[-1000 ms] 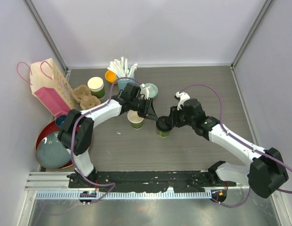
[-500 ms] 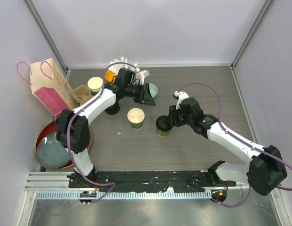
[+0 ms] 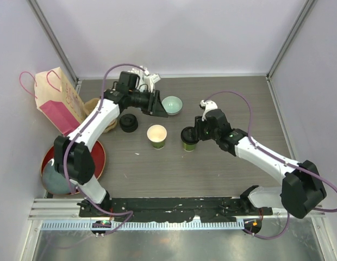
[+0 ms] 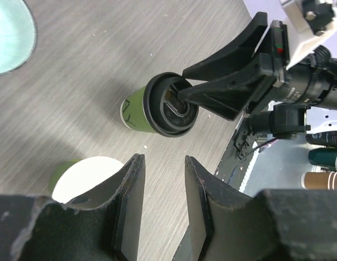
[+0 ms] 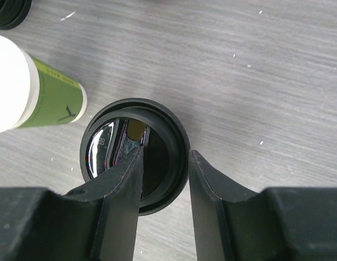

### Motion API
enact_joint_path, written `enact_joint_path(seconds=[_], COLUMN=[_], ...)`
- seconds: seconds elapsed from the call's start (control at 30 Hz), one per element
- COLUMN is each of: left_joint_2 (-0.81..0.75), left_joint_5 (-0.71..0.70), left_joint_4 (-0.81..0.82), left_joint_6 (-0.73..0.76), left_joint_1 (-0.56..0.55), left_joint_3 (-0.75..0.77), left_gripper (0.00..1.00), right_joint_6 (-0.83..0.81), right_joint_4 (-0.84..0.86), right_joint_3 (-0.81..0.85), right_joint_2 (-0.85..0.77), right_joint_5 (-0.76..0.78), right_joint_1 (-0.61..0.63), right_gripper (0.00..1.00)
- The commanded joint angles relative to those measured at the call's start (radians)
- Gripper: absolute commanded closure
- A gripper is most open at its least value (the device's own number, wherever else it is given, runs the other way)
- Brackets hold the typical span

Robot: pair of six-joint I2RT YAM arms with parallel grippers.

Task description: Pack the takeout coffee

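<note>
We see two green cups mid-table: the open cup stands uncovered, and the lidded cup stands just beside it. Our right gripper stands part open astride that lid's rim. Our left gripper hangs part open, empty, near a pale green bowl.

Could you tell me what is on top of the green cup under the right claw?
A black lid covers that cup, with the right claw pressing on it. Its contents are hidden.
</note>
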Motion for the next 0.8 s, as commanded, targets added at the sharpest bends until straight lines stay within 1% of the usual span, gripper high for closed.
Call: enact_joint_path(seconds=[0.0,0.13,0.23,0.27,0.3,0.33,0.43,0.57,0.63,0.67,0.73,0.77], left_joint_2=[-0.085,-0.091,-0.078,-0.073,-0.070,-0.068,-0.078,-0.064,-0.052,-0.044,-0.033,-0.022], left_joint_5=[0.052,0.040,0.009,-0.017,-0.041,-0.095,-0.155,-0.173,-0.189,-0.222,-0.264,-0.304], left_joint_4=[-0.063,-0.149,-0.207,-0.247,-0.262,-0.269,-0.261,-0.279,-0.289,-0.287,-0.279,-0.276], left_joint_6=[0.058,0.122,0.197,0.255,0.277,0.300,0.349,0.381,0.398,0.403,0.427,0.435], left_joint_1=[0.073,0.152,0.199,0.223,0.232,0.239,0.251,0.252,0.252,0.252,0.252,0.252], left_joint_3=[0.039,0.033,0.033,0.038,0.038,0.032,-0.011,-0.010,-0.005,-0.005,-0.014,-0.018], left_gripper=[0.61,0.60,0.59,0.59,0.59,0.59,0.58,0.57,0.57,0.57,0.57,0.56], right_joint_6=[-0.042,-0.053,-0.061,-0.064,-0.068,-0.072,-0.084,-0.095,-0.095,-0.093,-0.091,-0.091], right_joint_4=[0.048,0.059,0.060,0.062,0.060,0.063,0.071,0.071,0.066,0.063,0.062,0.060], right_joint_3=[0.069,0.126,0.160,0.166,0.177,0.180,0.183,0.179,0.176,0.174,0.162,0.157], right_joint_2=[0.076,0.156,0.205,0.212,0.216,0.219,0.216,0.198,0.179,0.172,0.147,0.140], right_joint_5=[0.077,0.066,0.049,0.043,0.043,0.042,0.031,0.037,0.039,0.042,0.049,0.049], right_joint_1=[-0.004,-0.016,-0.027,-0.027,-0.027,-0.027,-0.028,-0.027,-0.027,-0.028,-0.027,-0.028], right_gripper=[0.92,0.92,0.92,0.92,0.92,0.92,0.92,0.90,0.87,0.82,0.77,0.72])
